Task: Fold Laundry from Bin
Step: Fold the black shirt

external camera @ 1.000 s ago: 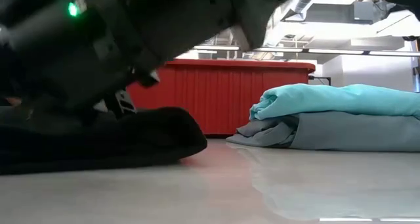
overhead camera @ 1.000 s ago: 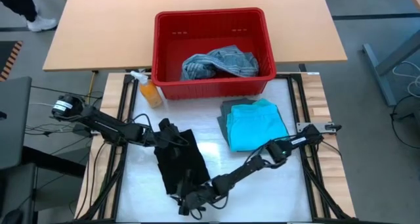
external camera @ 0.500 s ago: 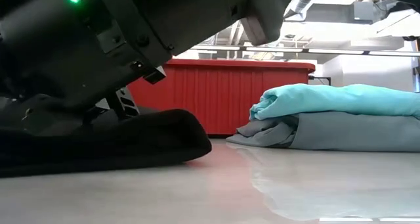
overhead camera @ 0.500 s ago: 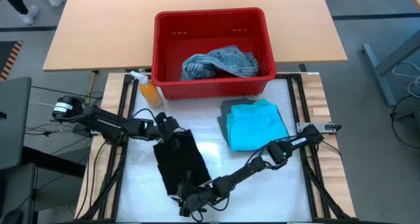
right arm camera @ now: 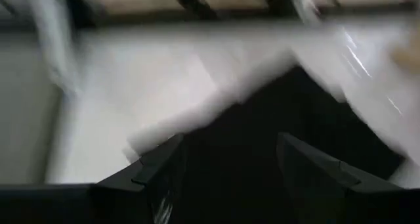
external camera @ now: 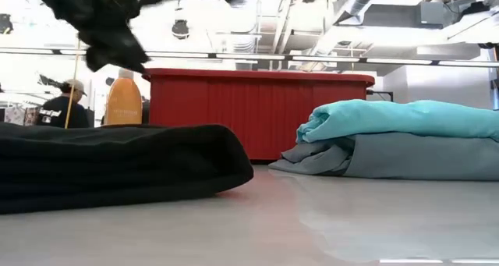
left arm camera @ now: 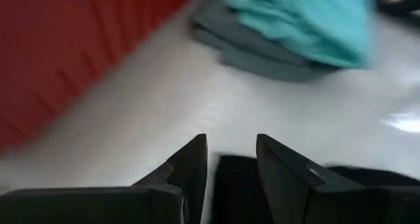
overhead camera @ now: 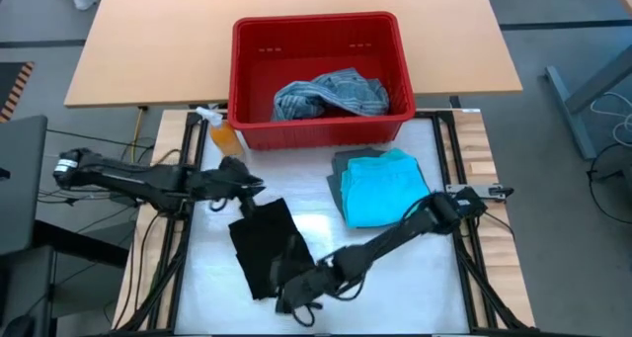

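Note:
A folded black garment [overhead camera: 269, 248] lies flat on the white table top [overhead camera: 395, 278], left of centre; it also shows in the low view [external camera: 109, 166]. My left gripper [overhead camera: 249, 191] hangs open above the garment's far left corner, and in its wrist view the fingers [left arm camera: 230, 142] have nothing between them. My right gripper [overhead camera: 296, 299] hangs open over the garment's near edge, its fingers [right arm camera: 230, 142] spread wide above the black cloth. The red bin [overhead camera: 316, 23] stands at the back with a mottled blue-grey garment [overhead camera: 331, 92] lying in it.
A folded turquoise garment [overhead camera: 387, 191] lies on a grey-green one [overhead camera: 346, 164] right of centre, in front of the bin. An orange spray bottle [overhead camera: 225, 134] stands by the bin's left near corner. A wooden table [overhead camera: 148, 50] lies beyond the bin. A person [external camera: 66, 106] shows far off in the room.
Both grippers have risen off the black garment with their fingers kept apart. The gripper that filled the low view has gone up toward that picture's top. The garment has stayed flat where it lay.

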Available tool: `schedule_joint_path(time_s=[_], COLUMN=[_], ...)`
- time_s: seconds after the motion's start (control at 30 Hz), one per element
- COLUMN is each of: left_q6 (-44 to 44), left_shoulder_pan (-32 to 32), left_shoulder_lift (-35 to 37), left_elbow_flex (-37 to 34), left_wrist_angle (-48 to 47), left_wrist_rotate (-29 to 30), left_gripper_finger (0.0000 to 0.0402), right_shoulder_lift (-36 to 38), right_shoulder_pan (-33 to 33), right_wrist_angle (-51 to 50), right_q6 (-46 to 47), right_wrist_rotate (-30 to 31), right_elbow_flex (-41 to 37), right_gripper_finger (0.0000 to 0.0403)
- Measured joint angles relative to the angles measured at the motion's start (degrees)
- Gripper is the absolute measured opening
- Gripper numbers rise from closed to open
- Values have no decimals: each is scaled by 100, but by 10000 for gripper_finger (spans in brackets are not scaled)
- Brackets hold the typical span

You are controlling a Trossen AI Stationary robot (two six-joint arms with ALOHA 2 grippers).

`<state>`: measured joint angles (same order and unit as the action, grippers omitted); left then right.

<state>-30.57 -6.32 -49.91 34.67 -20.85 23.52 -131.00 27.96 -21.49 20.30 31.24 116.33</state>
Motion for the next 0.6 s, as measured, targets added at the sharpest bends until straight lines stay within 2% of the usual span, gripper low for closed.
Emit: schedule_joint_path(time_s=[0.13, 0.2, 0.27, 0.33, 0.43, 0.6], left_q6=[-1437, -2045, -2431, -2506, -2559, -3460], left_shoulder_pan=[-726, -1273, -1810, -2257, -2839, -3798], left_shoulder_lift=[627, 756, 779, 773, 690, 287], left_elbow_flex=[-263, -536, -749, -801, -801, -810], left_wrist_angle=[-369, -168, 256, 787, 1251, 1284], left_wrist_rotate=[-760, -935, -937, -782, -246, 341], left_gripper_finger=[121, 121, 121, 121, 121, 121], right_shoulder_lift=[339, 566, 772, 896, 1133, 1697], right_shoulder_pan=[-175, -327, -478, -591, -660, -693], right_wrist_angle=[-1353, -1513, -1430, -1342, -982, 619], right_q6=[1255, 2012, 2315, 2475, 2636, 2967], right_wrist_rotate=[-58, -496, -825, -965, -1060, -1342], right_elbow_flex=[-463, -821, -1237, -1622, -2246, -3598], right_gripper_finger=[260, 260, 260, 260, 260, 260])
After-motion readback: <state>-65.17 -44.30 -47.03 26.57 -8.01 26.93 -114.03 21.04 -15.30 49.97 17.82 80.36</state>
